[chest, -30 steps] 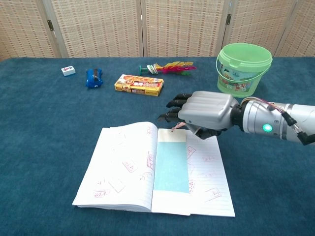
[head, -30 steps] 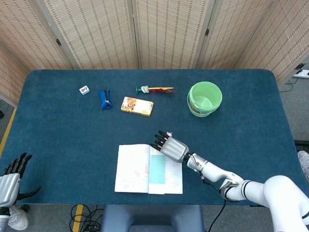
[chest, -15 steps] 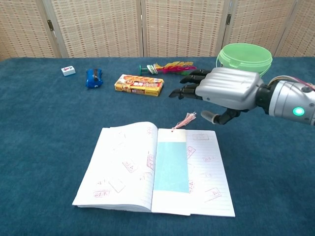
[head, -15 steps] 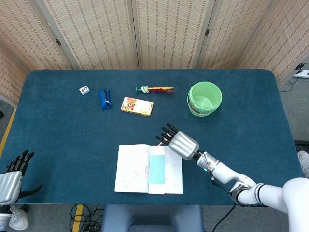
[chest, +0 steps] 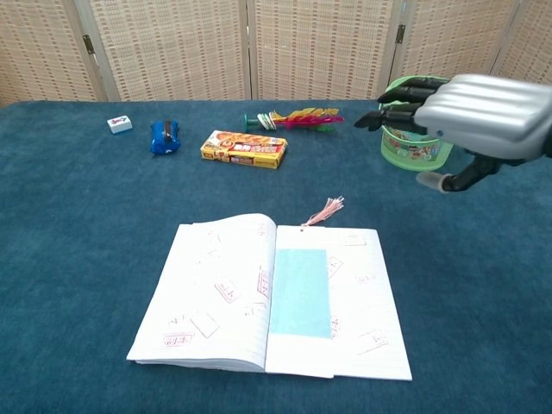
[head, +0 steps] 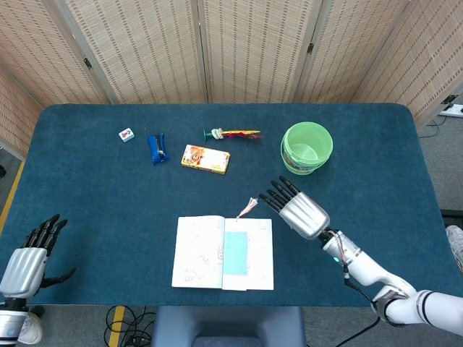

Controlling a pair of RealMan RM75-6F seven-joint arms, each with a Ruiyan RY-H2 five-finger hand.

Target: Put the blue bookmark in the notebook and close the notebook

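blue bookmark (chest: 301, 292) now lies flat on the open notebook (chest: 216, 302), right page. right hand (chest: 479, 112) has let go and lifted away toward 2 o'clock, fingers spread, holding nothing. closing the notebook comes next.

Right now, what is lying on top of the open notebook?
The blue bookmark lies flat on the notebook's right page, its pink tassel trailing onto the table. The writing under it is covered.

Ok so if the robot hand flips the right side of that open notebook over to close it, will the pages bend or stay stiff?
The notebook looks thin and soft-covered, so its pages would probably flex. The bookmark lies flat and loose, so it might slide.
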